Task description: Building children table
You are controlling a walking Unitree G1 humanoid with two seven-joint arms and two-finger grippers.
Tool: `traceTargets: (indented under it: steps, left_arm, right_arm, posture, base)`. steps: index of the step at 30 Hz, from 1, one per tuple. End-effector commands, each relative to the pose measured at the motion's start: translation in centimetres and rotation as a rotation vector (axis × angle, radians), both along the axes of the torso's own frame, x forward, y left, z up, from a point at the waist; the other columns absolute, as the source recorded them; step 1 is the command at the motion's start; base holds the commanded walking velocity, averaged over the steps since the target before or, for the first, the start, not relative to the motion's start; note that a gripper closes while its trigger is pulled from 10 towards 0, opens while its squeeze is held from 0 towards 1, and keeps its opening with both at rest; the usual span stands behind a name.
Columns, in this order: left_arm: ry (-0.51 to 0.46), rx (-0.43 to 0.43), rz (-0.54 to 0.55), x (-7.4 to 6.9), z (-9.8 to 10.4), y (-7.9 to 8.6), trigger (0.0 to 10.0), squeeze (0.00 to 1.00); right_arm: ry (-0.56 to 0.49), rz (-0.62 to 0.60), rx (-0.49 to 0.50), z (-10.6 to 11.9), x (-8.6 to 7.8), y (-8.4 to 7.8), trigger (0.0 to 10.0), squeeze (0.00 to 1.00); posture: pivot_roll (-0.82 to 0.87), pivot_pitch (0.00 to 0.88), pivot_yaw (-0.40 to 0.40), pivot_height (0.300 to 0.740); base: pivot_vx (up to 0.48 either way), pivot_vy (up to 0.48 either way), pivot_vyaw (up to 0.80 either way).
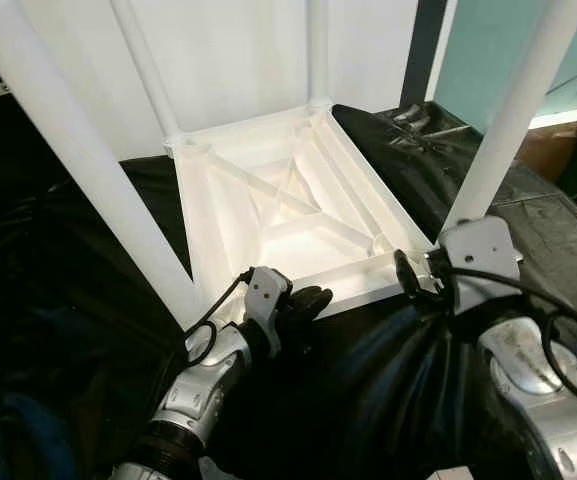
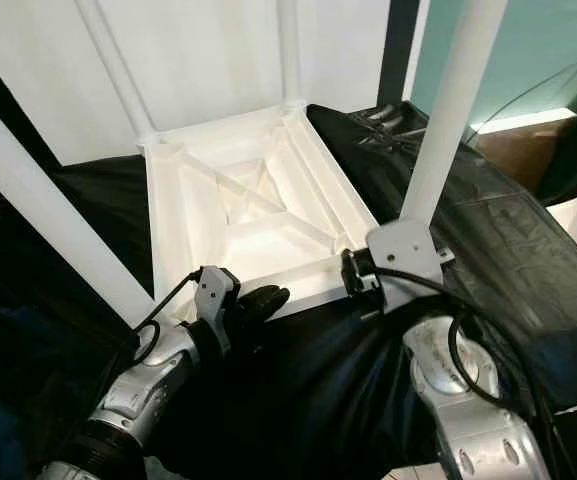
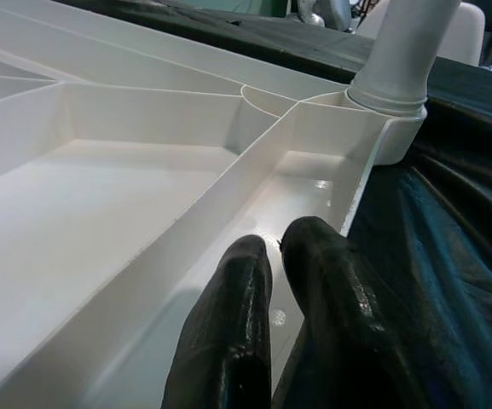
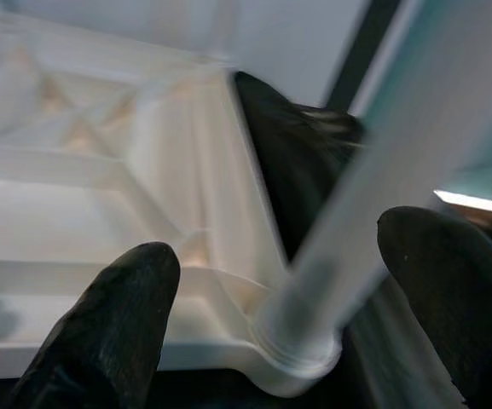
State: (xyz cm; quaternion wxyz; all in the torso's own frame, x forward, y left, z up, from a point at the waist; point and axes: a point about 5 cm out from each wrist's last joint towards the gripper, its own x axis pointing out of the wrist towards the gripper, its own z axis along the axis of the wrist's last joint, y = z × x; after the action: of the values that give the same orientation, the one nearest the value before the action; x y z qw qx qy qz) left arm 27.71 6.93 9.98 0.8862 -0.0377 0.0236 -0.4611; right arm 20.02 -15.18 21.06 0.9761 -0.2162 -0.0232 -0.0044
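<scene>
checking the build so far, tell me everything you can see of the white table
The white plastic children's table lies upside down on black sheeting, its ribbed underside with crossing braces facing up. Four white round legs stand up from its corner sockets. The left gripper, shut, rests on the near rim. The right gripper is at the near right leg, jaws open on either side of it.

We've got a smooth, slightly glossy white plastic tabletop (image 1: 288,215) and legs (image 1: 513,120), lying on crinkly, shiny black sheeting (image 1: 398,390); fingers (image 3: 228,341) look rubbery.
</scene>
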Motion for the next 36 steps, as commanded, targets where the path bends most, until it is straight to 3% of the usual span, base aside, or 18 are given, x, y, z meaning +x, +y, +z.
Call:
traceTargets:
  steps: [1, 6, 11, 13, 15, 16, 17, 18, 23, 31, 36]
  left_arm:
    - [0.055, 0.045, -0.008, -0.4, -1.5, 0.0, 10.0, 0.00]
    - [0.041, 0.045, -0.006, -0.3, -1.5, -0.1, 10.0, 0.00]
    - [0.031, 0.048, 0.005, -0.2, -1.6, 0.0, 10.0, 0.00]
    - [0.031, 0.050, 0.005, -0.3, -1.6, -0.1, 10.0, 0.00]
    - [0.031, 0.050, 0.005, -0.3, -1.6, -0.1, 10.0, 0.00]
    - [0.023, 0.054, -0.006, -0.4, -1.7, -0.4, 10.0, 0.00]
    - [0.023, 0.054, -0.006, -0.4, -1.7, -0.4, 10.0, 0.00]
    - [0.016, 0.053, -0.002, -0.3, -1.6, -0.4, 10.0, 0.00]
    - [0.012, 0.052, 0.019, -0.1, -1.6, -0.2, 10.0, 0.00]
    - [0.017, 0.045, 0.034, -0.6, -1.9, 0.0, 10.0, 0.00]
    - [0.023, 0.047, 0.044, -0.7, -2.1, 0.3, 10.0, 0.00]
  right_arm:
    - [-0.021, -0.063, 0.021, -0.6, -0.2, -0.8, 10.0, 0.00]
    - [-0.029, -0.101, 0.065, -1.2, -0.2, -1.7, 10.0, 0.00]
    - [-0.074, -0.154, 0.045, -1.5, 0.3, -3.1, 10.0, 0.00]
    - [-0.036, -0.090, 0.057, -2.1, 1.4, -3.2, 10.0, 0.00]
    - [-0.036, -0.090, 0.057, -2.1, 1.4, -3.2, 10.0, 0.00]
    - [0.040, 0.081, 0.075, -3.1, 2.5, -2.1, 10.0, 0.00]
    - [0.040, 0.081, 0.075, -3.1, 2.5, -2.1, 10.0, 0.00]
    - [0.072, 0.162, 0.076, -3.5, 3.0, -1.7, 10.0, 0.00]
    - [0.077, 0.193, 0.080, -3.6, 3.6, -1.8, 10.0, 0.00]
    - [0.021, 0.256, 0.027, -1.7, 5.3, -2.5, 10.0, 0.00]
    - [-0.009, 0.218, 0.036, -1.1, 5.1, -2.6, 10.0, 0.00]
  posture:
    - [-0.20, 0.041, 0.052, 0.740]
    - [-0.19, 0.044, 0.050, 0.740]
    - [-0.19, 0.046, 0.054, 0.740]
    - [-0.19, 0.045, 0.059, 0.740]
    - [-0.19, 0.045, 0.059, 0.740]
    - [-0.18, 0.042, 0.057, 0.740]
    - [-0.18, 0.042, 0.057, 0.740]
    - [-0.17, 0.041, 0.053, 0.740]
    - [-0.16, 0.041, 0.050, 0.740]
    - [-0.13, 0.038, 0.040, 0.740]
    - [-0.12, 0.046, 0.041, 0.740]
  base:
    - [0.000, 0.000, 0.00]
    - [0.000, 0.000, 0.00]
    - [0.000, 0.000, 0.00]
    - [0.000, 0.000, 0.00]
    - [0.000, 0.000, 0.00]
    - [0.000, 0.000, 0.00]
    - [0.000, 0.000, 0.00]
    - [0.000, 0.000, 0.00]
    - [0.000, 0.000, 0.00]
    - [0.000, 0.000, 0.00]
    - [0.000, 0.000, 0.00]
